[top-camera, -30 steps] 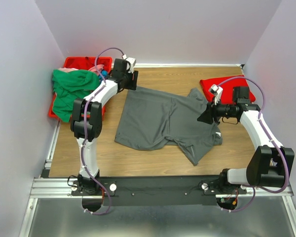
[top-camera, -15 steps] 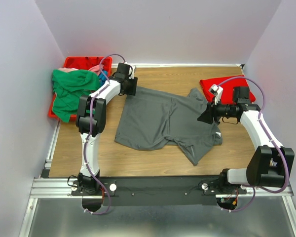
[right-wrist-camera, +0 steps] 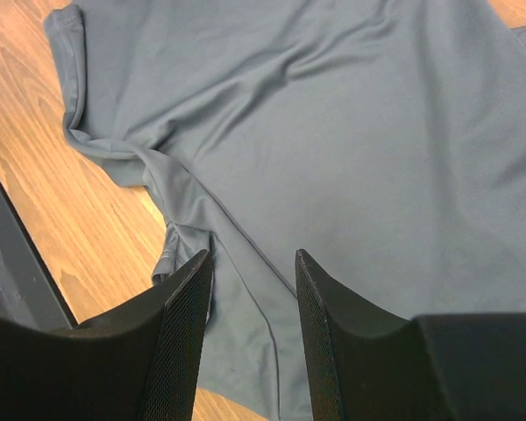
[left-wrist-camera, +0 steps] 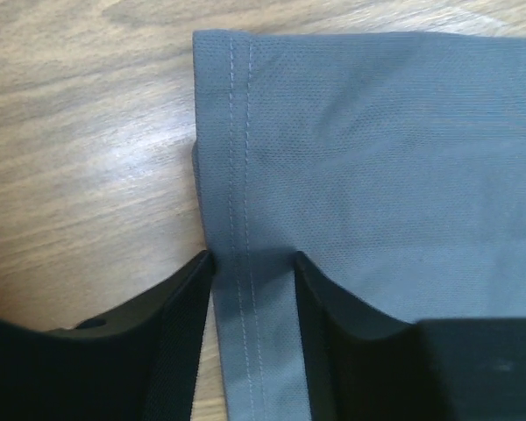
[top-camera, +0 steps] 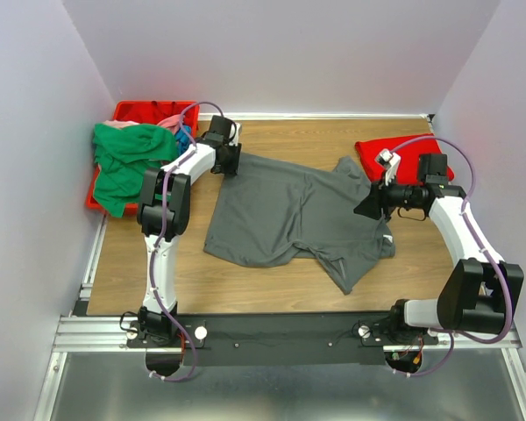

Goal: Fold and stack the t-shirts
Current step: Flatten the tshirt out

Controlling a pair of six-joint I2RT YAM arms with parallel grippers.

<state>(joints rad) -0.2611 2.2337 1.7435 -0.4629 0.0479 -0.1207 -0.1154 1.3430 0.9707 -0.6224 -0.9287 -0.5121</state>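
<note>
Wooden table (top-camera: 272,285), red plastic bin (top-camera: 131,110) at its far left corner, pale walls (top-camera: 289,53), metal rail (top-camera: 88,331) along near edge

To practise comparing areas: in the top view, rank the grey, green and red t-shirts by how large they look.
1. Grey t-shirt, spread flat.
2. Green t-shirt, bunched up.
3. Red t-shirt, folded; the right arm covers part, so its place is less sure.

The left hand (left-wrist-camera: 254,261) has come down onto the far-left corner of the soft dark grey cloth t-shirt (top-camera: 289,210). Its jaws have narrowed, straddling the hem.
</note>
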